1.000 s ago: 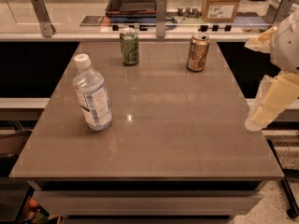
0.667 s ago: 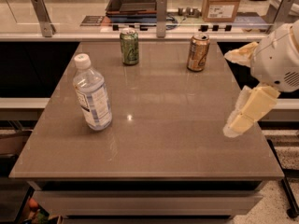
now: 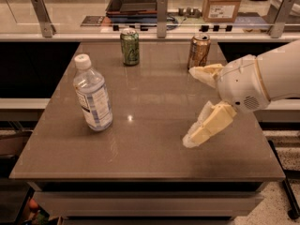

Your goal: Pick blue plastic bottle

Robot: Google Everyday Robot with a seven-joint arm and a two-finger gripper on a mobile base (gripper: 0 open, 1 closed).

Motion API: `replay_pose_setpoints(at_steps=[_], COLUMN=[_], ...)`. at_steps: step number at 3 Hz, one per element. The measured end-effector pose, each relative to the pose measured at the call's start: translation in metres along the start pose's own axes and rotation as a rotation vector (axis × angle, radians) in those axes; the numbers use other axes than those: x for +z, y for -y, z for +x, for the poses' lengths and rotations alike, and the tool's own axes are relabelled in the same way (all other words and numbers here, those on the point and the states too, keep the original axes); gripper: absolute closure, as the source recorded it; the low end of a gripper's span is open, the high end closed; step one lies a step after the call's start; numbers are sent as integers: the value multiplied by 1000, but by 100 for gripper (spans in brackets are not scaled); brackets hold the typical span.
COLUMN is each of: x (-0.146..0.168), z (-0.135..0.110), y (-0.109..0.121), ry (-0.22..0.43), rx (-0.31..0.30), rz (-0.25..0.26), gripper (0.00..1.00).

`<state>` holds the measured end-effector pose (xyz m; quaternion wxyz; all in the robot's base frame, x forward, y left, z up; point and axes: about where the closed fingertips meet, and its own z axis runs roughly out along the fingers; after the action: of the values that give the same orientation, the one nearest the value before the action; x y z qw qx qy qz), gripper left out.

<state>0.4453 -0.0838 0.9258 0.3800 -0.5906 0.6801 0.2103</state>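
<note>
The gripper (image 3: 189,107) hangs over the right half of the counter (image 3: 154,168), its two cream fingers spread wide apart and holding nothing, the upper one just beside the gold-brown can (image 3: 198,51) near the far edge. The blue plastic bottle (image 3: 93,97) stands upright near the left edge, well apart from the gripper, and a green can (image 3: 130,46) stands at the far edge. Beyond that glossy grey-brown top, a ledge with metal posts (image 3: 161,16) carries a cardboard box (image 3: 223,3) and a dark tray (image 3: 135,1).
</note>
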Motion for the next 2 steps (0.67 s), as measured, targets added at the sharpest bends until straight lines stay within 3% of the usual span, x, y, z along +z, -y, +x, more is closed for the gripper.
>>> replay_pose_setpoints(at_steps=[1,2], x=[35,63], z=[-23,-46], y=[0,8], ry=[100,163], rx=[-11,-27], rz=[0,32], gripper=[0,0])
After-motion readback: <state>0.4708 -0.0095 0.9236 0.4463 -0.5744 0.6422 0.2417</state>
